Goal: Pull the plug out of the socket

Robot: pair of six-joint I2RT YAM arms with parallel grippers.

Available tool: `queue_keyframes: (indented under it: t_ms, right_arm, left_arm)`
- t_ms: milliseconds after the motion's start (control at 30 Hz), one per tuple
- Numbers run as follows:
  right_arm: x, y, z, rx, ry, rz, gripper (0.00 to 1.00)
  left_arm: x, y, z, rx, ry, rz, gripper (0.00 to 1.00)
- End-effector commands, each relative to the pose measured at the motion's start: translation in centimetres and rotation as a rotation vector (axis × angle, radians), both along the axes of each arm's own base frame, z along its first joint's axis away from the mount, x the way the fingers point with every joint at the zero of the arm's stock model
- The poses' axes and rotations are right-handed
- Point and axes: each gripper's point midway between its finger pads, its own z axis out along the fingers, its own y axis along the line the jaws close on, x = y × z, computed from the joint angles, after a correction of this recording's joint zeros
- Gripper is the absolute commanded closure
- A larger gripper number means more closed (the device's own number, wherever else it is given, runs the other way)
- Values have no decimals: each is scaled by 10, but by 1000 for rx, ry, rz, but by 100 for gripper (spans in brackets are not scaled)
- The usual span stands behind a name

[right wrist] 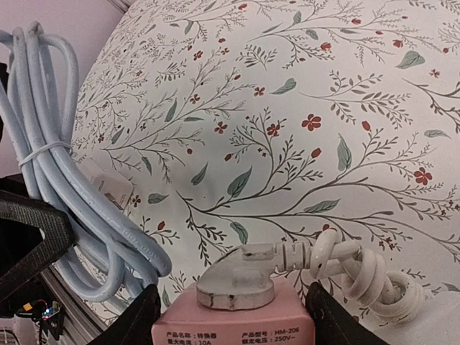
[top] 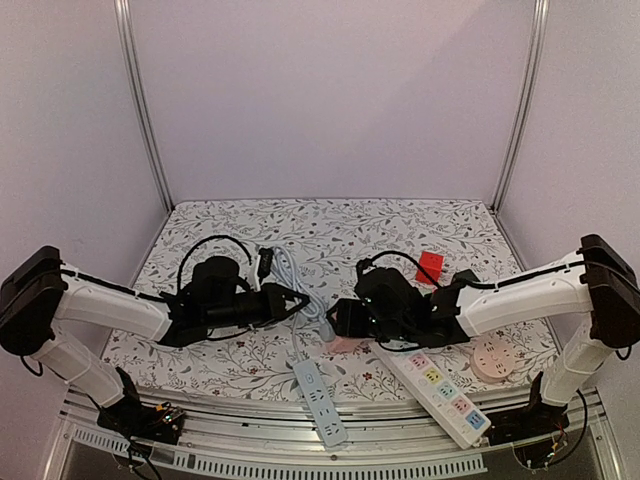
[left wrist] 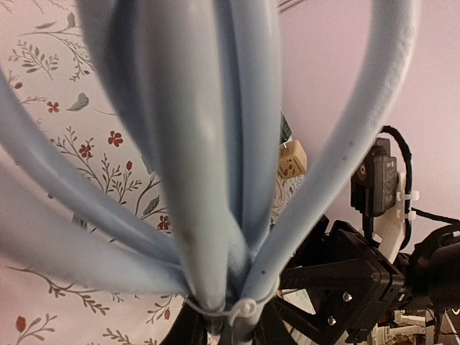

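Blurred loops of the light-blue cable bundle (left wrist: pixel 208 144) nearly fill the left wrist view and hide most of the left jaws. They are pressed together on that bundle, just below its white cable tie (left wrist: pixel 241 309). The right jaws are cut off at the bottom of their own view. They stand part-spread, pinching the pink socket adapter (right wrist: pixel 230 327) from both sides. The white plug (right wrist: pixel 237 277) sits seated on top of the adapter, between those jaws, and its coiled white cord (right wrist: pixel 359 273) trails right across the floral table (right wrist: pixel 323 86).
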Motion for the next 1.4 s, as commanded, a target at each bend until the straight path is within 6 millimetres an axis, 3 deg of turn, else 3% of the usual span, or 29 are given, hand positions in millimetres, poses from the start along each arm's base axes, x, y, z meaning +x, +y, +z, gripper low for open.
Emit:
queue_keyframes:
  t_ms: [0, 267, 400, 633, 800, 1000, 1133, 1367]
  right_arm:
    - [-8, -26, -1, -199, -154, 62, 82]
    - [-46, -3, 23, -170, -283, 258, 83]
    - [-47, -3, 25, -174, -299, 257, 83]
    - [-22, -48, 17, -352, -235, -13, 86]
    - [-9, -82, -5, -399, -103, -169, 88]
    - [2, -101, -22, -401, -21, -249, 88]
    - [6, -94, -17, -379, -22, -249, 87]
    - [6, -60, -2, -299, -74, -90, 87]
  left_arm:
    - [13, -1, 49, -128, -60, 0, 100]
    - [19, 6, 43, -119, -29, 10, 100]
    - [20, 9, 44, -121, -33, 15, 100]
    - [16, 15, 57, -135, -80, 11, 100]
    - [10, 22, 59, -133, -95, 13, 100]
    - [6, 29, 58, -128, -92, 24, 100]
    - [5, 32, 57, -123, -91, 28, 100]
    - [6, 29, 56, -109, -81, 20, 100]
